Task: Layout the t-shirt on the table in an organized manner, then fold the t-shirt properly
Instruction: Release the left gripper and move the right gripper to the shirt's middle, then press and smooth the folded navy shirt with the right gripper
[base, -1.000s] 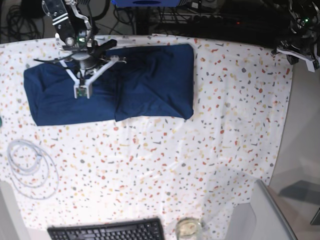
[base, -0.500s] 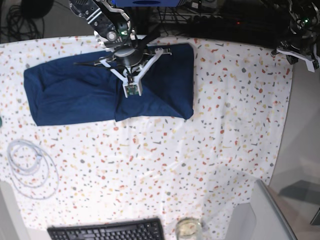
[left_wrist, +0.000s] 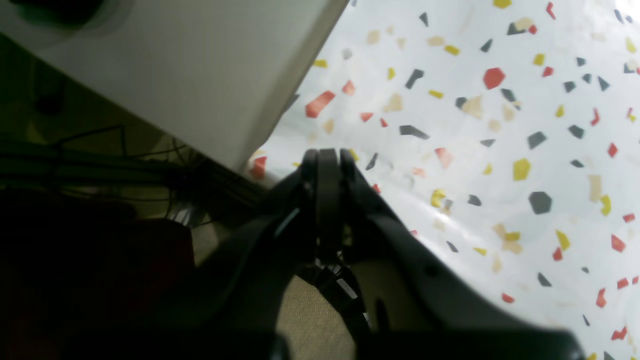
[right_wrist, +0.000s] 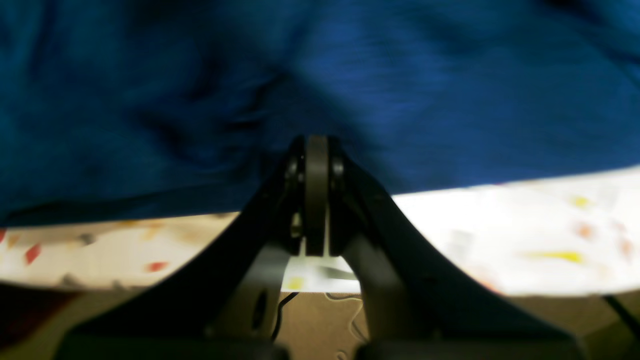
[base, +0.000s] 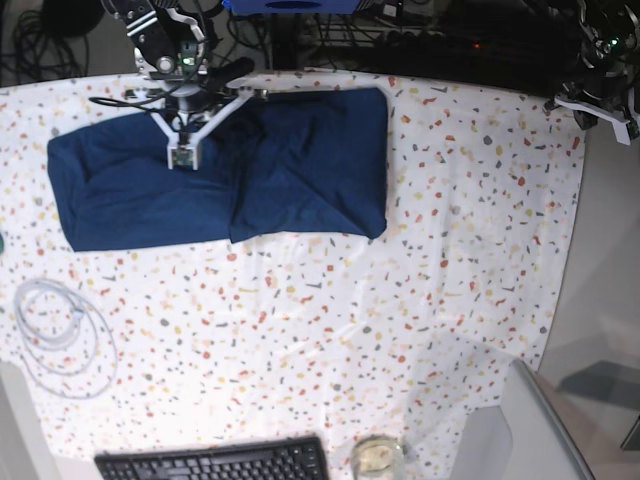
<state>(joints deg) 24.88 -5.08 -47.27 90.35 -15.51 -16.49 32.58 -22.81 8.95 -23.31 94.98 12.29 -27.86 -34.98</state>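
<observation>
Lying folded into a long rectangle in the upper left of the base view, the t-shirt (base: 220, 180) rests on the table (base: 420, 270), its right part doubled over into a thicker panel with a diagonal crease. Above its upper edge hangs the right gripper (base: 183, 157), fingers clenched together with nothing between them; the right wrist view shows the same pressed-together fingers (right_wrist: 316, 195) over blurred navy fabric (right_wrist: 320, 80), with the speckled cloth's edge below. At the upper right corner of the base view, off the table's corner, sits the left gripper (base: 600, 105), also clenched on nothing, its fingers (left_wrist: 327, 200) meeting above the flecked cloth (left_wrist: 500, 125). A coiled white cable (base: 60, 335) lies at left, a black keyboard (base: 215, 462) and a glass (base: 377, 457) along the bottom edge
</observation>
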